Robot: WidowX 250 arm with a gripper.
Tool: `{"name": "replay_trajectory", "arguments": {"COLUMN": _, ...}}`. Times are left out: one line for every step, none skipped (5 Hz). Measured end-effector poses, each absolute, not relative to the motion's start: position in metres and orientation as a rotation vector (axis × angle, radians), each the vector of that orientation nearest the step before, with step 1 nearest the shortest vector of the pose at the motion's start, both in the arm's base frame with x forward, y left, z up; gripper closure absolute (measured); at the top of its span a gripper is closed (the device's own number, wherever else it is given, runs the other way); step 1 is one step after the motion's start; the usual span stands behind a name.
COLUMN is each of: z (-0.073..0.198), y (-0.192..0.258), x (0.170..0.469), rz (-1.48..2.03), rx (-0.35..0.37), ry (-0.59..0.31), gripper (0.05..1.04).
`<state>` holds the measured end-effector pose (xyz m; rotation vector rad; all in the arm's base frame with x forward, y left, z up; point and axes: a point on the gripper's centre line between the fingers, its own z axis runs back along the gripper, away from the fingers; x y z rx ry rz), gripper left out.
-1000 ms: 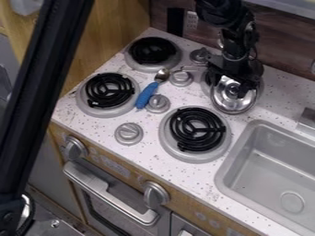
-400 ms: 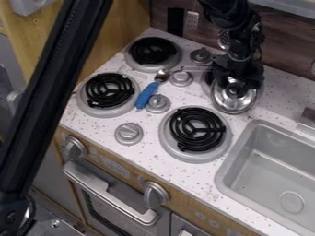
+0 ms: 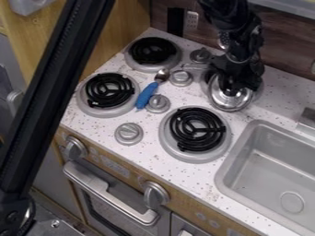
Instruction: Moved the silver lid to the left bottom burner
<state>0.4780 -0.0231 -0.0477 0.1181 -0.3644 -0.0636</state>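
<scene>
Camera view: we are seeing the left bottom burner point(image 3: 92, 107), blue-handled spoon point(image 3: 146, 95), then silver lid point(image 3: 229, 102) at the rear right burner point(image 3: 205, 83), beneath a gripper point(image 3: 236, 87) whose opening and hold we cannot tell; off-centre gripping could be tipping it

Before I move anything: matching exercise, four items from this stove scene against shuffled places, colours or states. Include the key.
Column 1
1. silver lid
2. left bottom burner
3. spoon handle
4. sink

Column 2
A. blue
B. grey, at the lower right of the view
C. at the gripper, toward the upper right of the view
D. black coil with nothing on it

Pairs: 1-C, 2-D, 3-A, 4-B
</scene>
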Motion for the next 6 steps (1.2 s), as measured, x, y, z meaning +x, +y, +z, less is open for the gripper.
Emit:
{"name": "replay_trajectory", "arguments": {"z": -0.049, "y": -0.023, "x": 0.477, "rz": -0.063, "rx": 0.115, "ry": -0.37, "gripper": 0.817}}
{"name": "replay_trajectory", "arguments": {"z": -0.03, "y": -0.013, "x": 0.473, "rz": -0.048, "rx": 0.117, "ry": -0.398, "gripper": 0.817}}
{"name": "replay_trajectory", "arguments": {"z": 0.007, "y": 0.024, "x": 0.477, "rz": 0.026, "rx": 0.131, "ry": -0.437, "gripper": 0.817}}
{"name": "replay_trajectory", "arguments": {"z": 0.007, "y": 0.086, "x": 0.461, "rz": 0.138, "rx": 0.212, "ry": -0.354, "gripper": 0.817}}
{"name": "replay_trajectory", "arguments": {"z": 0.007, "y": 0.125, "x": 0.455, "rz": 0.202, "rx": 0.237, "ry": -0.285, "gripper": 0.817}}
{"name": "replay_trajectory", "arguments": {"z": -0.011, "y": 0.168, "x": 0.443, "rz": 0.24, "rx": 0.177, "ry": -0.147, "gripper": 0.817}}
